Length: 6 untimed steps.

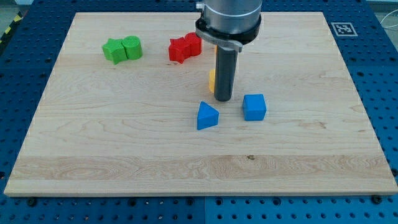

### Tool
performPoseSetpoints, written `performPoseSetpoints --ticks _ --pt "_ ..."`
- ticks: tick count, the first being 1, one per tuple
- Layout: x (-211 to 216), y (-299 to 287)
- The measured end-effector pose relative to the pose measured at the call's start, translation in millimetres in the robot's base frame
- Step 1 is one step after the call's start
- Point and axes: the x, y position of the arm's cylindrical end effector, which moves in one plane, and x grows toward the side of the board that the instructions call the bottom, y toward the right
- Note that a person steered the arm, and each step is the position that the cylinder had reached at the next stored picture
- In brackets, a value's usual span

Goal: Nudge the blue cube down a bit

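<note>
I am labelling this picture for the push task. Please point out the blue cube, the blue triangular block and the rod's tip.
blue cube [254, 107]: camera view, front face.
blue triangular block [207, 116]: camera view, front face.
my tip [224, 99]: camera view, rod's very bottom end, up-left of the cube.

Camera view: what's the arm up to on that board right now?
A single arm with a rod is working a wooden board of small blocks. My tip sits just up and to the view's left of the blue cube, apart from it, with the blue triangular block just below-left. A yellow block is mostly hidden behind the rod. Two green blocks and two red blocks sit near the view's top. The cube looks not yet pushed.
</note>
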Motion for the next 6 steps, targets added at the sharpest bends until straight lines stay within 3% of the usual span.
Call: performPoseSetpoints --ticks 3,6 --pt "-60 13" --pt "14 25"
